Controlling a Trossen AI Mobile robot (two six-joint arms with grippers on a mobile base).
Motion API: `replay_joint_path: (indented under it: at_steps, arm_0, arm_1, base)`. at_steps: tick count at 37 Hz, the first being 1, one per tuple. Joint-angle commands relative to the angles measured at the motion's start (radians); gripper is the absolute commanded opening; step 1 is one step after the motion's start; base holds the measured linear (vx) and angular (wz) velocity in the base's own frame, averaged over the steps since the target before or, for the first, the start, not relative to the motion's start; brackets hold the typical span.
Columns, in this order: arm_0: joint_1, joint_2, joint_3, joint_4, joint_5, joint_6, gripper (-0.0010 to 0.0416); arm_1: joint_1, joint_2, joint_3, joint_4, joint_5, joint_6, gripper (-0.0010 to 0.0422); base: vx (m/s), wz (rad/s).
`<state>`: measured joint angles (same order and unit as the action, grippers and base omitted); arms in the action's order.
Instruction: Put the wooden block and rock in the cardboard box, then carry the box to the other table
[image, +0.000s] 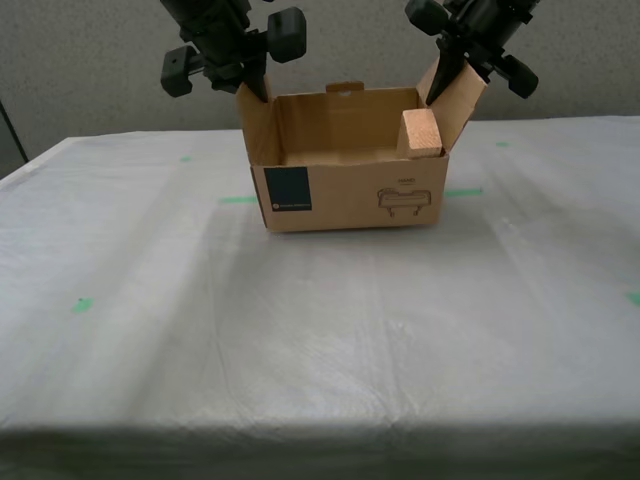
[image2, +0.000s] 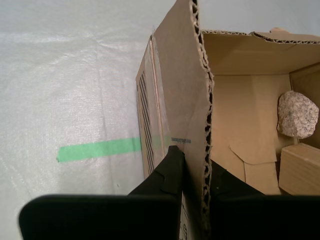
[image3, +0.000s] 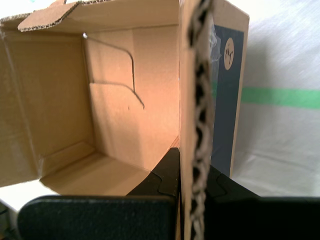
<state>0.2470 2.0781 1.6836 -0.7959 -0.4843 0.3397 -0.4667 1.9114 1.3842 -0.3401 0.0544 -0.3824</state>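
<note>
The table (image: 300, 340) has a wrinkly white sheet with small green tape marks on it. The cardboard box (image: 350, 195) stands on it, toward the far side, with its top open.

On the exterior view's left, the second tool (image: 258, 92) comes down from above. It is pinched tight on the box's side flap (image2: 182, 80), one finger (image2: 170, 172) on the outside and one on the inside. A strip of green tape (image: 238, 200) lies on the sheet just beside that side of the box.

On the front of the box there is a dark square label (image: 288, 188), and further right a small drawing (image: 405, 198).

The wooden block (image: 421, 132) is inside the box, up against the wall on the exterior view's right, and its top pokes up over the front edge. The rock (image2: 298, 114) is in the box too, just behind the block.

On the exterior view's right, the first tool (image: 440, 90) is pinched tight on the other side flap (image3: 197, 90), which leans outward.
</note>
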Motion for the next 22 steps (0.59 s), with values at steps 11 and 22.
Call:
replay_joint_path:
  at_steps: [11, 22]
  arm_0:
    - [-0.025, 0.061, 0.067, -0.026, 0.045, 0.002, 0.0]
    - [-0.024, 0.06, 0.069, -0.01, 0.044, 0.001, 0.0]
  arm_1:
    - [0.002, 0.097, 0.092, -0.028, 0.014, 0.01, -0.0001]
    - [0.003, 0.092, 0.092, -0.027, 0.014, 0.01, 0.0]
  base:
    - [0.0, 0.0]
    - [0.0, 0.0]
